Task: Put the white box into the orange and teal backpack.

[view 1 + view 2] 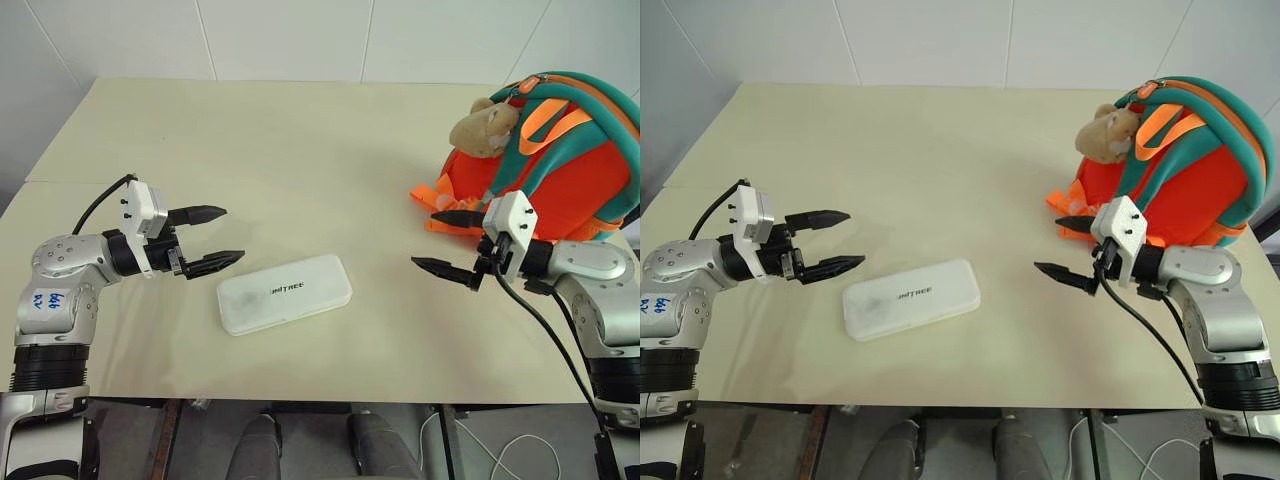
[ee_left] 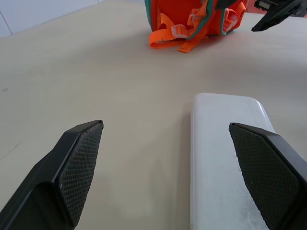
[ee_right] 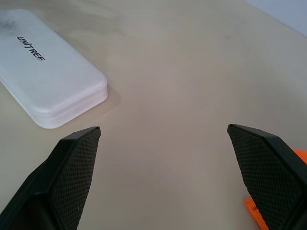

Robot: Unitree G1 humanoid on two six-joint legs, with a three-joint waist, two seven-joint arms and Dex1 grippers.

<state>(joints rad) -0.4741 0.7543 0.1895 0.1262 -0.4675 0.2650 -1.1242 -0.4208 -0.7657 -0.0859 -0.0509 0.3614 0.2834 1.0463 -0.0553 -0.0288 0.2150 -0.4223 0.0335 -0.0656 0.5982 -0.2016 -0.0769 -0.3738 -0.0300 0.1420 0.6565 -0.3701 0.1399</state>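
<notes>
Head views. One white box (image 1: pixel 284 292) is recorded, lying flat on the surface (image 1: pixel 300 150) between the two end effectors, just beside the left end effector (image 1: pixel 214 238) and well apart from the right end effector (image 1: pixel 452 243). Both are seen spread wide and empty. One orange and teal backpack (image 1: pixel 570 160) is noted close behind the right end effector, with one tan plush animal (image 1: pixel 484 126) attached.

Left wrist view. One box is seen directly ahead, under the right-hand fingertip (image 2: pixel 268 172). It is judged stiff, light, smooth and possibly slippery; a hold across the narrow width, on the long edges, is suggested.

Right wrist view. One box, lettered on top, is seen ahead and off to one side; it is untouched.
</notes>
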